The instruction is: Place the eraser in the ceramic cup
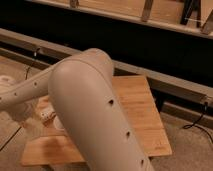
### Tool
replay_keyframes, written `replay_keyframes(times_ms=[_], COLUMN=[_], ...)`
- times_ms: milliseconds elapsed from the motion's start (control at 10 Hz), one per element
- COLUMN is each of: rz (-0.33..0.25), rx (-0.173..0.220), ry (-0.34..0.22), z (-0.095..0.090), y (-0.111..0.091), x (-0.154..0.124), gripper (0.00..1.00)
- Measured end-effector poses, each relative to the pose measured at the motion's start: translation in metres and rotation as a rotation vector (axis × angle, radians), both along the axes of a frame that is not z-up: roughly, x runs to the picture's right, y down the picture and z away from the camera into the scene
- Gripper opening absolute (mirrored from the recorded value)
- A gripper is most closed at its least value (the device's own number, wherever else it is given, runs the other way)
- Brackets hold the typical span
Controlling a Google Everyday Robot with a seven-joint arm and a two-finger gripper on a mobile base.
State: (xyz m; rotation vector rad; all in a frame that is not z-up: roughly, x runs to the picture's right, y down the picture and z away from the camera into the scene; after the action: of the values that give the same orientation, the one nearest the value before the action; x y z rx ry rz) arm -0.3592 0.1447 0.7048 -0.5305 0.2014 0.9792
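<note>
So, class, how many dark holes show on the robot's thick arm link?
3: upper hole, middle hole, lowest hole near the bottom edge. Others may be hidden. End effector at left, by the table edge.

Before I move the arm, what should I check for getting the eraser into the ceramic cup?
1. Claw shut, raised at the left edge of the table: ok.
2. Eraser in the claw: cannot tell, hidden.
3. Ceramic cup located: cannot tell, the arm covers mid-table.
4. View of the work area: not ok, mostly blocked by the arm.
5. Gap between the claw and the white box beside it: cannot tell.
</note>
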Motion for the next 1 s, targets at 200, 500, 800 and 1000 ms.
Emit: replay_keyframes(times_ms=[200,500,800,1000], rz=[0.037,0.102,0.139,0.153], rx=[0.059,0.133,0.181,0.199], ry=[-0.018,-0.014,-0.005,0.002], z=[-0.011,-0.022,-0.027,-0.025], y=[-0.019,-0.044,-0.056,-0.058], x=[0.012,0.046,0.071,0.086], gripper=[0.00,0.00,0.00,0.00])
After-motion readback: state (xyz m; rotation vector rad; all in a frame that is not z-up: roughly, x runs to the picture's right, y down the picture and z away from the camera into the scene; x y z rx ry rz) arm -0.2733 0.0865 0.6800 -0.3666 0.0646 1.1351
